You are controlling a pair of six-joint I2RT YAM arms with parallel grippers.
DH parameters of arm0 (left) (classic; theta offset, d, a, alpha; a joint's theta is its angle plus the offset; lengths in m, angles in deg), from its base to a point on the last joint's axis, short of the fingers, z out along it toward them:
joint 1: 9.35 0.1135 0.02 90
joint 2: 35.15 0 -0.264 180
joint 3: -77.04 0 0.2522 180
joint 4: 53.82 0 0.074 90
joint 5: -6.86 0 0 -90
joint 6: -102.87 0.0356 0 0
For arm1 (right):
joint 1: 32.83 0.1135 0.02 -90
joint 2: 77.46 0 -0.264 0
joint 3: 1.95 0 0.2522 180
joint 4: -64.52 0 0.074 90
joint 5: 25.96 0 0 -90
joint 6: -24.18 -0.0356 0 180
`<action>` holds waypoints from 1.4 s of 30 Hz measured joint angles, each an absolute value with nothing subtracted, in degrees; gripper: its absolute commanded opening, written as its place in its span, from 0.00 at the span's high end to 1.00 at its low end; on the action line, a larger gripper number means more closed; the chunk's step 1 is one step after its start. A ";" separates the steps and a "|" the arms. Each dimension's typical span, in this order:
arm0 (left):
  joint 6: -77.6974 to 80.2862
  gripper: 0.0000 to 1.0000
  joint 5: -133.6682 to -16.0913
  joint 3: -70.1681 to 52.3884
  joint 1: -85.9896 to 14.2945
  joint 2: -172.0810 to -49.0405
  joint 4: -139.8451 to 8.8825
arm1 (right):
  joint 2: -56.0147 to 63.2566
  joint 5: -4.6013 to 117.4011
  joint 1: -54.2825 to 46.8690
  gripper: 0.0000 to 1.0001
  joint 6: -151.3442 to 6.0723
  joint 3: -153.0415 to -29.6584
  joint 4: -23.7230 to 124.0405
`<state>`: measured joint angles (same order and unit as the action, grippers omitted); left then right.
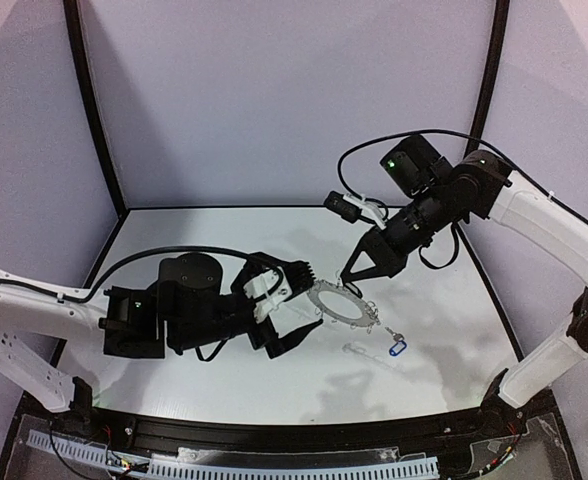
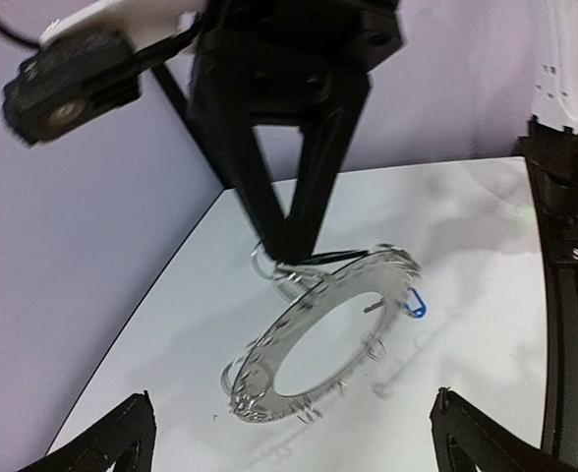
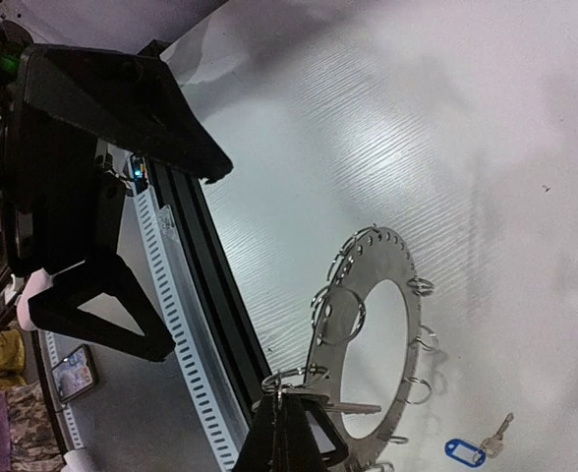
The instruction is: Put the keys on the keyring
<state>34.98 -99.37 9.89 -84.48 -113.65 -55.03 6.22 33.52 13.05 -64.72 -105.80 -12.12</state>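
Left end effector (image 1: 296, 302): fingers spread wide, arm low. Right end effector (image 1: 351, 282): pinched shut, angled down.

A key (image 1: 395, 344) lies on the table (image 1: 224, 380) right of the keyring (image 2: 255, 376)

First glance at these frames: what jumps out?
The big silver keyring, fringed with wire loops, is tilted up by its far edge, where the shut right gripper pinches it. The left gripper gapes wide open beside the ring, holding nothing. A blue-tagged key lies loose on the table, to the ring's right.
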 measured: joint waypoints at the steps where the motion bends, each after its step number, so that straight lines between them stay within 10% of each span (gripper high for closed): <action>1: 34.61 0.01 -100.05 10.20 -84.48 -113.50 -54.68 | 6.18 34.09 13.19 1.00 -64.32 -106.08 -12.14; 12: 30.44 0.01 -102.95 10.72 -82.71 -113.89 -54.31 | 5.15 36.01 14.30 1.00 -60.67 -106.63 -12.75; 24: 25.98 0.03 -77.49 12.17 -74.82 -113.37 -54.29 | 2.42 30.09 15.87 1.00 -54.97 -106.61 -13.32; 42: 24.71 0.60 -67.17 9.85 -74.82 -118.99 -53.41 | -0.73 23.70 16.18 1.00 -52.35 -105.71 -11.40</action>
